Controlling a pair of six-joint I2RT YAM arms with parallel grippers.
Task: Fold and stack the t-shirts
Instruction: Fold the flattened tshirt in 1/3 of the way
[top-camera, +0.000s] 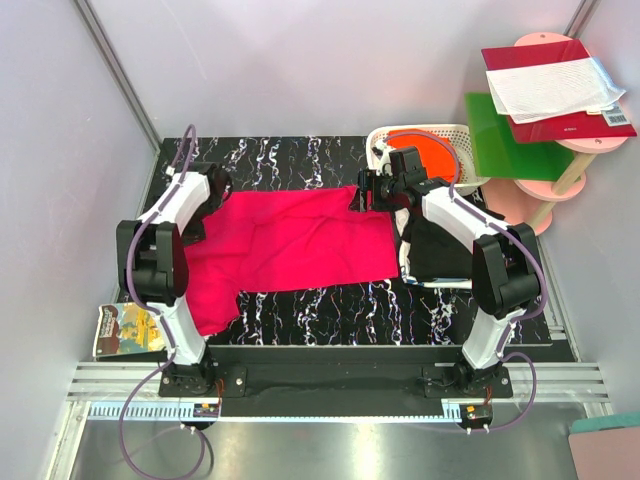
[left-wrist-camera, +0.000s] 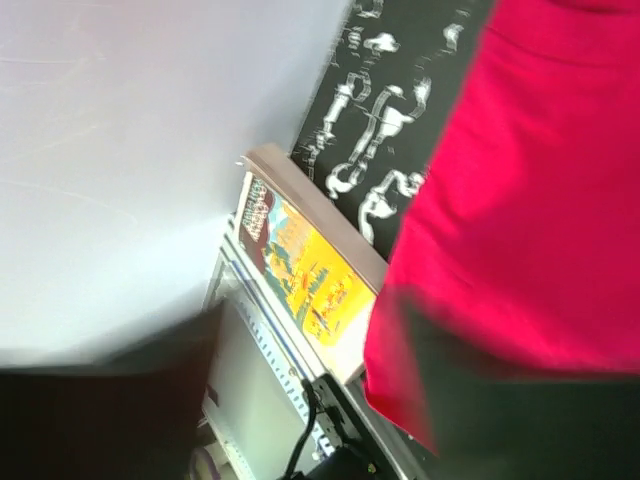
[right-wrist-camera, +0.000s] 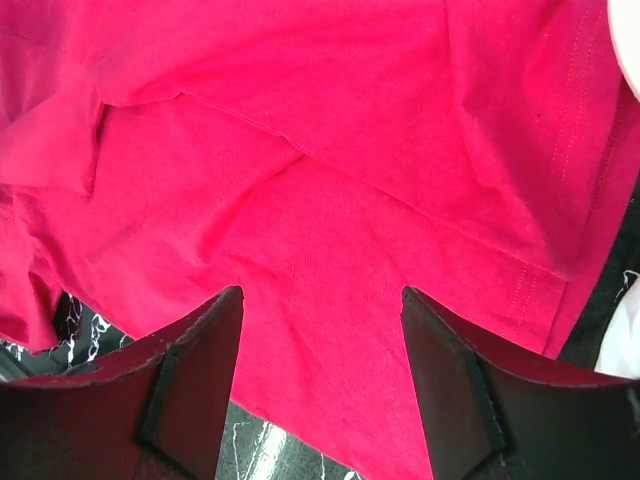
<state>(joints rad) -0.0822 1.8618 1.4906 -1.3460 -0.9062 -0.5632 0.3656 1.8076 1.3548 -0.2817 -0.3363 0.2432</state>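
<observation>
Top: magenta t-shirt (top-camera: 290, 245) lies spread just left of the white basket (top-camera: 455, 135). Left gripper (top-camera: 200, 190) is at the end farthest from the basket.
Left wrist: blurred, so we can't tell its jaws.
Right wrist: right gripper (right-wrist-camera: 320, 300) is open and empty over the cloth.
Risk: we pinch the doubled layers there and skew the fold.

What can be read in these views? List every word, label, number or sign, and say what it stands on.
No text reads clearly enough to quote.
Yellow picture book: cover title, blurred.
Red booklet: small white print, too small.
Barcode label on that booklet: too small.
Scale strip on the front rail: tick marks, numbers illegible.
Pink t-shirt: no print shows.
</observation>
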